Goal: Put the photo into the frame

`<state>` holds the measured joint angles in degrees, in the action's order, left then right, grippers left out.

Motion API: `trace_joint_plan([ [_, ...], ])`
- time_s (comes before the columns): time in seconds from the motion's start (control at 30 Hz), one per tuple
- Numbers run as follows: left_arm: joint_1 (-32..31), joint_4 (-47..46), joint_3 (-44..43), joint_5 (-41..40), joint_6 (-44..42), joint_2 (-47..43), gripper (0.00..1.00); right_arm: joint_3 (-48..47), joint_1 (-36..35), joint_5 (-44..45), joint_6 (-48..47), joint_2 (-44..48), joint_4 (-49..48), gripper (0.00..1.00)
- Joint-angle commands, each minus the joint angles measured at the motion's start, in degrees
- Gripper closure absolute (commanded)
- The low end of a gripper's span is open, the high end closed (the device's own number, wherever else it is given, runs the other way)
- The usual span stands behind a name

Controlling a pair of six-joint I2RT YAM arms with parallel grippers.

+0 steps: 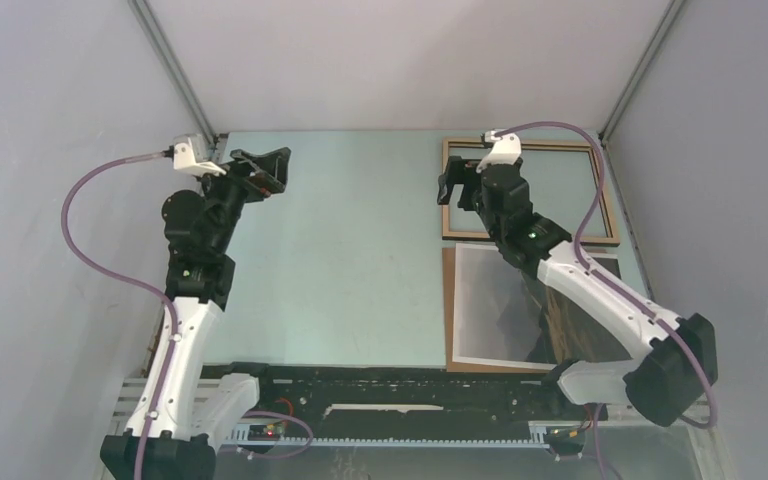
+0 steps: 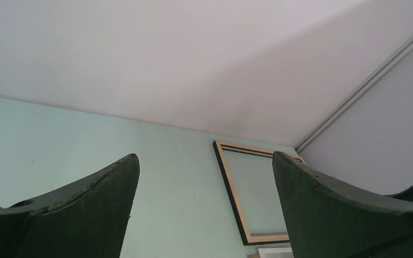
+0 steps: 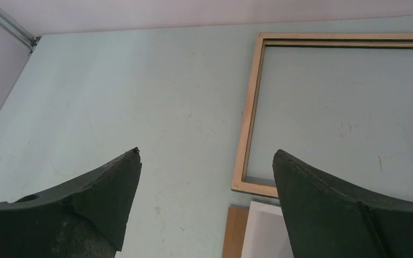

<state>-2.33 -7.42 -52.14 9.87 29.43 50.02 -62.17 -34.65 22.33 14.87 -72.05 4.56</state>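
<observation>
Left fingers [image 2: 75,215]: spread to full width, nothing between them; raised over the far-left part of the table [image 1: 360,250], well apart from all 3 items.

Right fingers [image 3: 333,209]: also wide apart and empty; hovering above the near-left corner of the frame, touching nothing.

Item 1, frame [image 1: 530,238]: flat at the far right of the table, light wood rim upward, table visible through the clear pane; unfilled.

Item 2, photo [image 1: 490,300]: flat, landscape side up, on item 3, just on the near side of the frame. Its right part is hidden under the right arm. Whether its far edge touches the frame's rim cannot be told.

Item 3, backing board [image 1: 449,310]: plain brown, under the photo, a narrow strip showing along its left and near edges.

Status: judged not yet begun.

Handling note, step in hand (taking up the photo):
- The sheet is thin and lies flat, so a straight pinch from above will likely fail.
- Better to bring the right fingers low to the left edge or a corner, nudge the sheet past the board's edge, then close on the overhang.
- The left fingers could pin the board so only the sheet moves.
- With the frame back-up, the landscape probably belongs face-down on the pane, squared inside the rim.
</observation>
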Motion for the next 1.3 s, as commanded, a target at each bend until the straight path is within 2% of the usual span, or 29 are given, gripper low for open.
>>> trace_joint_plan([
  [0.0, -0.03, -3.24, 0.76, 1.5, -1.73, 0.27, 0.0, -2.87, 0.83, -0.61, 1.55, -3.04, -6.27, 0.0],
  [0.2, -0.13, -3.44, 0.8, 3.6, -1.65, 0.58, 0.0, -3.72, 1.7, -1.33, 0.47, -10.87, -9.4, 0.0],
  [0.47, -0.22, -4.88, 1.45, 6.26, -0.78, 0.08, 0.0, -9.66, 4.69, -4.81, 5.85, -23.28, -8.36, 0.0],
  [0.63, -0.46, -5.22, 1.41, 7.2, 0.03, 0.17, 0.0, -17.44, 7.3, -4.2, 8.86, -31.83, -0.08, 0.01],
  [0.73, -0.5, -5.24, 1.43, 7.34, 0.17, 0.01, 0.0, -23.21, 8.2, -1.37, 12.7, -36.69, 7.52, 0.07],
  [0.87, -0.58, -5.24, 1.49, 7.18, 0.28, -0.26, 0.0, -31.07, 8.78, -2.5, 15.78, -44.04, 15.9, 0.15],
  [0.97, -0.58, -5.24, 1.52, 7.08, 0.51, -0.27, 0.0, -37.78, 8.63, -0.97, 16.68, -49.24, 22.71, 0.17],
  [1.03, -0.63, -5.15, 1.52, 6.95, 0.56, -0.28, 0.0, -40.26, 8.55, -0.47, 17.0, -51.67, 24.83, 0.17],
  [1.27, -0.74, -4.55, 1.4, 6.88, 0.58, -0.05, 0.0, -44.5, 8.92, -1.48, 15.59, -56.4, 27.41, 0.28],
])
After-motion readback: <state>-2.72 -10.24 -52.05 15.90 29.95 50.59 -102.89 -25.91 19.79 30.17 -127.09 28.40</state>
